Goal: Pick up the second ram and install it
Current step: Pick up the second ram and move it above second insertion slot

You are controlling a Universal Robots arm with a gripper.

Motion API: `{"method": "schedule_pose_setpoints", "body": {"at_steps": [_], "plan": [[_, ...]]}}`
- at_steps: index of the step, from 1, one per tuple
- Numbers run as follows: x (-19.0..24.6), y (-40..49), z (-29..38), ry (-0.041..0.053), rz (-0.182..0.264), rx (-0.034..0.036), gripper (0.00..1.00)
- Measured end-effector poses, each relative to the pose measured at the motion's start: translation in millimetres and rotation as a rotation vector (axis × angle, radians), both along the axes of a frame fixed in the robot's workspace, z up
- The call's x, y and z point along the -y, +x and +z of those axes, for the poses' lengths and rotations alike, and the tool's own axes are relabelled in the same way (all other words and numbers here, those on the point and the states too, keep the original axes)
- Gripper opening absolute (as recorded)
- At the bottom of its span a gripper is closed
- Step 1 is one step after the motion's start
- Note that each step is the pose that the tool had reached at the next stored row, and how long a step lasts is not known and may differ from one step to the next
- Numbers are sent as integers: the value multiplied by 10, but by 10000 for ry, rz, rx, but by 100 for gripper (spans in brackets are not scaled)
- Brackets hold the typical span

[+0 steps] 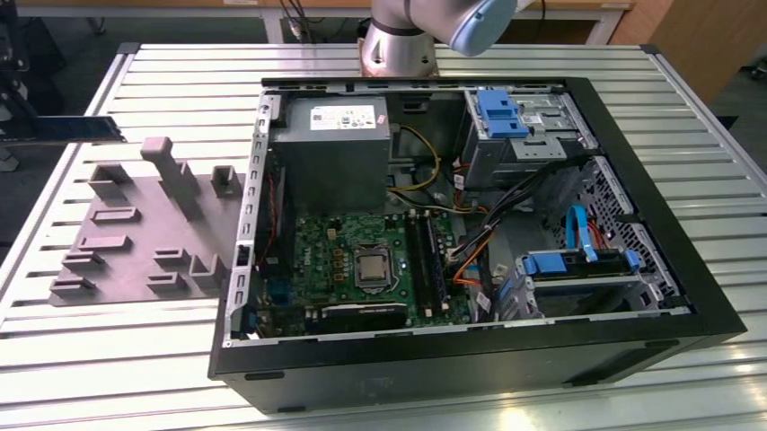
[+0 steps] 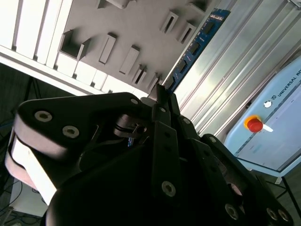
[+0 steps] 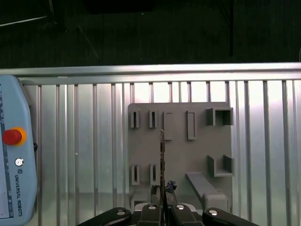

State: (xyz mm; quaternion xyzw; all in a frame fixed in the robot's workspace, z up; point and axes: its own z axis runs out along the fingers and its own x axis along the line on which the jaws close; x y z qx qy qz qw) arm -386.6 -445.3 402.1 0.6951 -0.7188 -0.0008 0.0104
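My gripper [image 1: 27, 128] is at the exterior view's far left, above the table's edge, shut on the second ram [image 1: 82, 128]. The ram is a thin blue-green stick that juts out level from the fingers, above and beyond the grey holder plate [image 1: 132, 233]. In the second wrist view the ram [image 2: 195, 47] shows its black chips and runs away from the gripper [image 2: 160, 96]. It appears edge-on in the first wrist view, where the ram [image 3: 162, 155] rises from the gripper [image 3: 162, 190] over the holder plate [image 3: 178, 141]. The motherboard's long black slots [image 1: 426, 260] lie inside the open computer case [image 1: 671, 296].
The green motherboard [image 1: 348, 251] has a processor socket at its middle. A grey power supply [image 1: 336, 144] sits in the case, along with blue drive brackets [image 1: 498, 112] and cables. The arm's base [image 1: 401, 40] stands behind the case. A teach pendant [image 3: 14, 179] lies on the slatted table [image 3: 84, 141].
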Motion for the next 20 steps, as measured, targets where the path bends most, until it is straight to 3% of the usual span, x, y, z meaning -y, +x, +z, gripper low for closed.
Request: {"method": "schedule_pose_setpoints", "body": {"at_steps": [20], "plan": [[-2,131,-1,1,0,1,14]]}}
